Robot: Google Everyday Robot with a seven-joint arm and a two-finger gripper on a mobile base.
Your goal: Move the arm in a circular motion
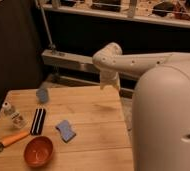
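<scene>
Dim room, dark wall (13,45) behind, metal shelf (143,16) above, wooden table (93,125) in warm light, gripper (109,81) above the table's far right corner.
</scene>
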